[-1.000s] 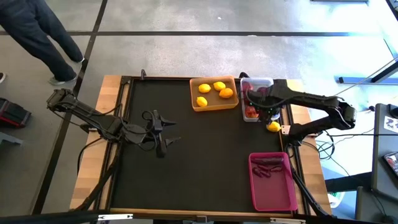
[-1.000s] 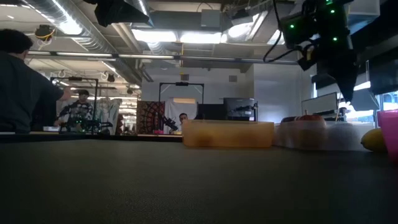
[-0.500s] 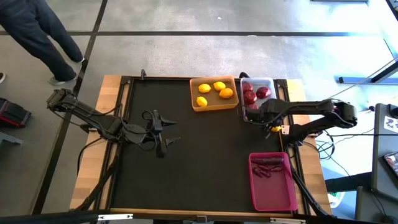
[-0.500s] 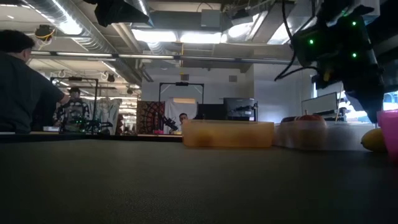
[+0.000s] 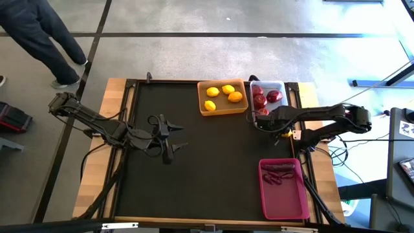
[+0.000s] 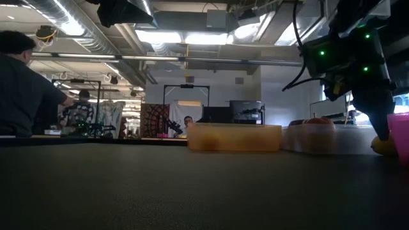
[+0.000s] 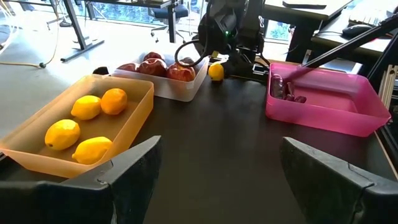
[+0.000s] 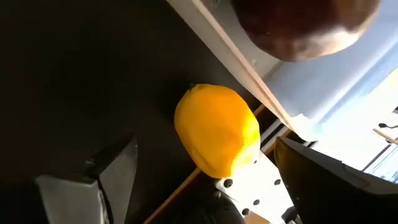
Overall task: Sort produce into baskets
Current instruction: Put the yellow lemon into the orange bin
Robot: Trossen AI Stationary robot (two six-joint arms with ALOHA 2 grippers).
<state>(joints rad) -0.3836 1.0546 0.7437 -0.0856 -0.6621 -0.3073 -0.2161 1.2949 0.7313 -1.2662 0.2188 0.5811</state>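
You have a black table mat point(image 5: 207, 168) framed by a wooden table edge point(image 5: 97, 175), a person point(image 5: 35, 39) in dark trousers walking on the grey floor beyond the table's far left corner, and people at desks point(image 6: 77, 115) in the room behind.

Right gripper drops from over the white tray to the stray lemon.

The right gripper point(image 5: 283, 131), earlier above the white tray point(image 5: 279, 85) hiding its apples point(image 5: 261, 100), now sits low beside it, fingers spread around the lemon point(image 8: 217, 131); the apples show again.
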